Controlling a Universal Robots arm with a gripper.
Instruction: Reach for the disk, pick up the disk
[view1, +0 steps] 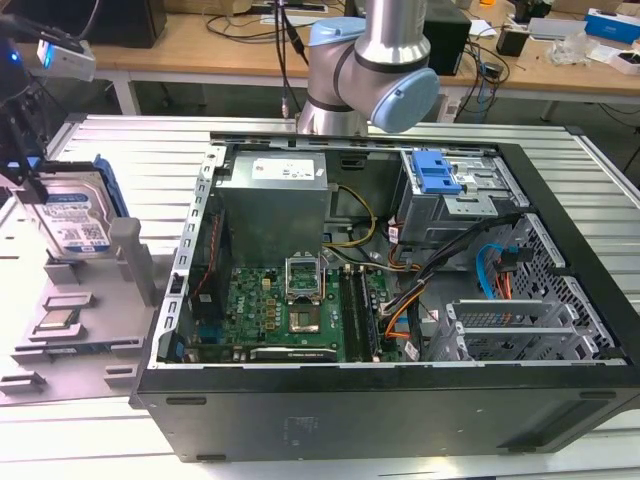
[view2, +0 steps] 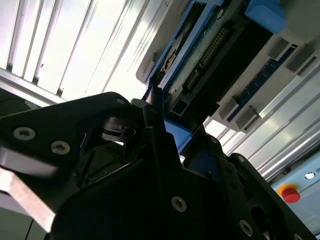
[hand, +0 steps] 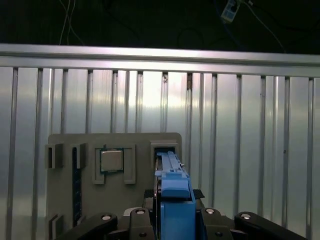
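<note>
First wrist view, left to right: gray tray (hand: 120, 200) on the slatted table (hand: 250, 150), small square chip (hand: 112, 160) seated in its pocket, then the disk (hand: 175, 195) edge-on, its blue bracket toward the camera and running down toward a slot in the tray.

My gripper (hand: 175, 215) is closed on the disk, with black fingers (hand: 215, 225) against either side of the blue bracket. The second wrist view agrees.

Exterior view: the disk stands upright at that view's far left, over the tray. The open computer case (view1: 400, 300) is well apart toward that view's right.

Status: reach done, grasp made. I cannot tell whether the disk's lower edge has cleared the slot; possibly only partly. Lift not confirmed.
</note>
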